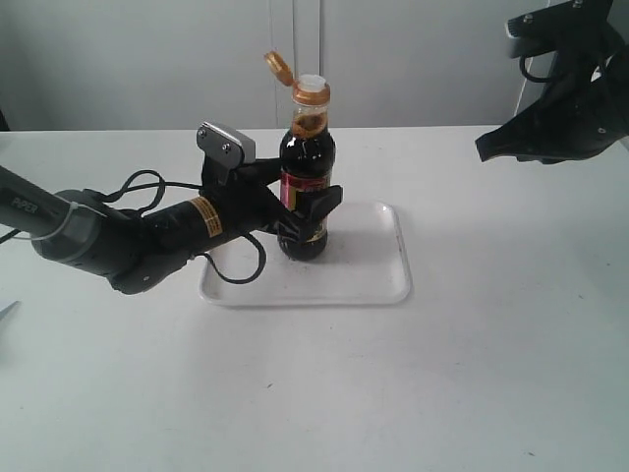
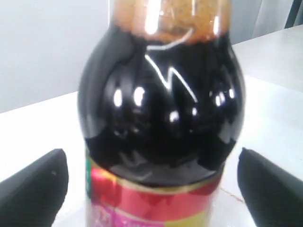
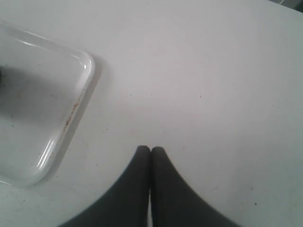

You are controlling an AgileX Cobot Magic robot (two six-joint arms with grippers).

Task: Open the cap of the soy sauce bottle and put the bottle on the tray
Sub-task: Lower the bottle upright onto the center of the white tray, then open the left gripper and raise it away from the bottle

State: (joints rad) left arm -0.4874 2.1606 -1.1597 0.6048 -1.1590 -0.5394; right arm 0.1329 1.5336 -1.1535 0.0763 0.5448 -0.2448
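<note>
Our left gripper (image 1: pixel 313 208) reaches in low and level, fingers astride the soy sauce bottle (image 1: pixel 307 187) on the tray (image 1: pixel 388 280); whether they touch it we cannot tell. Our right gripper (image 3: pixel 150 153) hangs raised, fingers pressed together.

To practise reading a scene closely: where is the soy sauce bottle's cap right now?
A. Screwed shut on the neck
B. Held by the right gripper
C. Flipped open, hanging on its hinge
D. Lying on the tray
C: the cap stands tilted up beside the uncovered white spout.

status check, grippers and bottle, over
Left gripper open around soy sauce bottle, standing on tray. Cap flipped open. Right gripper shut, raised clear. Nothing in the way.
</note>
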